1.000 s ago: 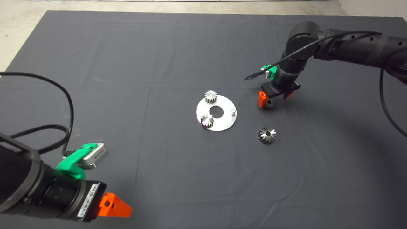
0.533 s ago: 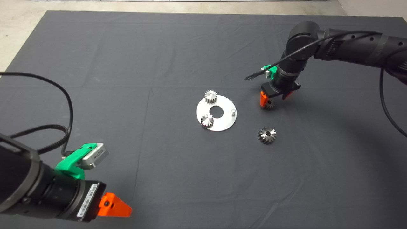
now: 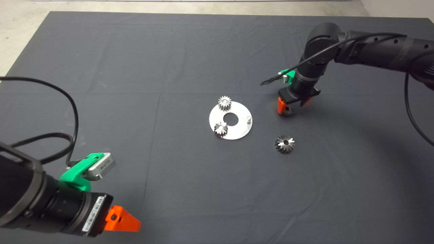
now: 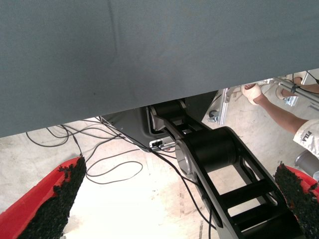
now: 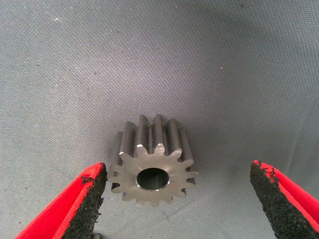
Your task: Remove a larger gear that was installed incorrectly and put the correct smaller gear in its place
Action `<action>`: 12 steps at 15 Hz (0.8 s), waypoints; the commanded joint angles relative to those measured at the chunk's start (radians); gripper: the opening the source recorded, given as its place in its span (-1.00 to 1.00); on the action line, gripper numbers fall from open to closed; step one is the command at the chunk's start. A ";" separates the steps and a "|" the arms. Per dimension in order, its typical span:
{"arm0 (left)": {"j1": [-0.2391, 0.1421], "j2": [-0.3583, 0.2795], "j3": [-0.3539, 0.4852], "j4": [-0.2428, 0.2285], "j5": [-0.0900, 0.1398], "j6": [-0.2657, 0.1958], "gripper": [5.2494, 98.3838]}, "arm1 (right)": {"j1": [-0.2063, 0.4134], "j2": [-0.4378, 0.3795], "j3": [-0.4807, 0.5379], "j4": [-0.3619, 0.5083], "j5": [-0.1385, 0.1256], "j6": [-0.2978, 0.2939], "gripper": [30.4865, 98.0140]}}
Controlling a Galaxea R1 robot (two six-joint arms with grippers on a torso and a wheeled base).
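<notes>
The smaller gear (image 3: 287, 111) lies on the mat right of the round silver plate (image 3: 237, 130). In the right wrist view it (image 5: 152, 167) stands upright between my pads (image 5: 87, 206), touching neither. My right gripper (image 3: 291, 104) is open and straddles it, low over the mat. The larger gear (image 3: 284, 143), flared with big teeth, lies on the mat nearer the front, right of the plate. The plate carries two bright small gears, one (image 3: 224, 102) at its far edge and one (image 3: 220, 128) at its near left, and a bare peg (image 3: 248, 118). My left gripper (image 3: 122, 219) is parked at the lower left, open.
The left wrist view shows the mat's edge (image 4: 149, 99), the floor with cables (image 4: 114, 169), a black robot part (image 4: 214, 154) and a person's arm (image 4: 279, 109) beyond the table.
My right gripper has shifted only very slightly around the smaller gear. The gears, the plate and the left arm have not moved.
</notes>
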 commanded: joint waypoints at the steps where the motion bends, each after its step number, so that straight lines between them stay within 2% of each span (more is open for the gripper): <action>1: -0.010 -0.009 0.017 -0.020 0.001 0.015 0.99 | 0.021 0.005 0.000 -0.024 -0.063 0.026 0.35; 3: -0.010 -0.006 0.017 -0.020 0.001 0.015 0.99 | 0.021 0.006 0.000 -0.023 -0.049 0.027 0.35; 8: -0.010 -0.005 0.017 -0.020 0.001 0.015 0.99 | 0.021 0.006 0.000 -0.013 -0.046 0.027 0.35; 12: -0.010 -0.006 0.017 -0.020 0.001 0.015 0.99 | 0.021 0.008 0.000 -0.011 -0.023 0.033 0.35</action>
